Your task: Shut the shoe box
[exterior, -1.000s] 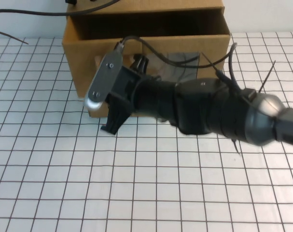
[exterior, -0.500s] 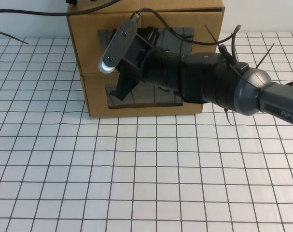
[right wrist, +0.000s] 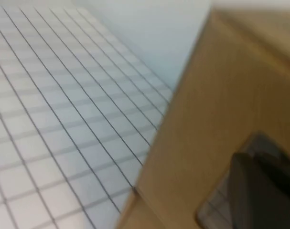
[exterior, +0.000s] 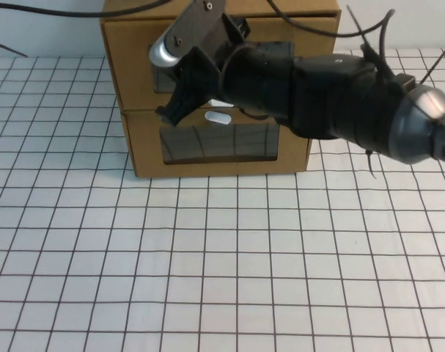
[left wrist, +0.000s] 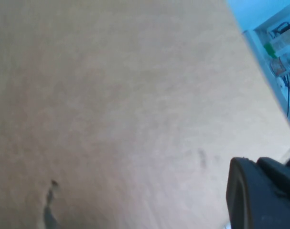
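Right hand [exterior: 179, 99] before shoe box [exterior: 134, 66]

Much of the shoe box [exterior: 134, 73] front is hidden behind the right arm [exterior: 332, 103] — most of its window and its right part are covered. The right gripper [exterior: 171, 114] is seen only as dark shapes against the box front, so the set of its fingers cannot be told. In the left wrist view a blurred brown surface fills most of the picture — the left gripper [left wrist: 262, 193] is cut off at the corner.
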